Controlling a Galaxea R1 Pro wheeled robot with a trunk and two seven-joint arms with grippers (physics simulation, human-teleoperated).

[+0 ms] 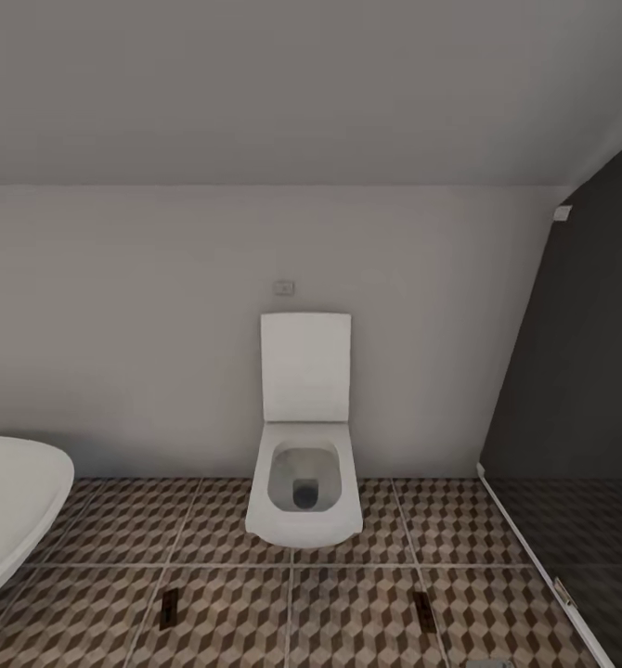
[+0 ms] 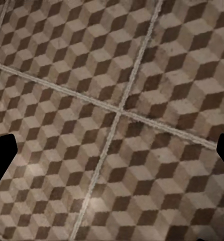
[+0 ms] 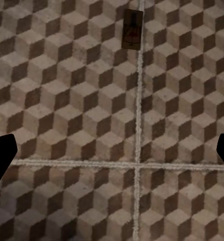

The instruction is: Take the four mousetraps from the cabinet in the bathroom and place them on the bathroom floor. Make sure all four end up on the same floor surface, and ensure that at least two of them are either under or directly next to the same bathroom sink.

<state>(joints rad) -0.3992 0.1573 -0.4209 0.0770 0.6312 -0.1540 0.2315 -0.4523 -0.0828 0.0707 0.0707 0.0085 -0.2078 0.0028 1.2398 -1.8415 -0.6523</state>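
**Two traps on the tiles before the toilet**

Tiled floor [image 1: 348, 612] lies nearest in the head view, its cube pattern cut by pale grout lines. Two mousetraps rest flat on it: one trap [image 1: 169, 609] toward the left, a second trap [image 1: 424, 612] toward the right, well apart, each lying beside a grout line. Between and beyond them stands one white toilet [image 1: 304, 487] against the grey wall [image 1: 116, 325], lid raised. One white basin edge [image 1: 14, 506] juts in at the left; a dark glass panel [image 1: 571, 390] closes off the right, its pale lower rail running diagonally along the floor.

Both arms point down at the tiles. The left gripper [image 2: 112, 155] shows two dark fingertips [image 2: 1, 158] at opposite sides of its view, spread wide, with bare floor between and nothing held. The right gripper [image 3: 112, 155] is likewise spread wide and empty; in its view one trap [image 3: 132, 29] lies on the floor just beside a grout line, well clear of the fingertips [image 3: 1, 158].

Open floor stretches between the two traps and in front of the toilet.
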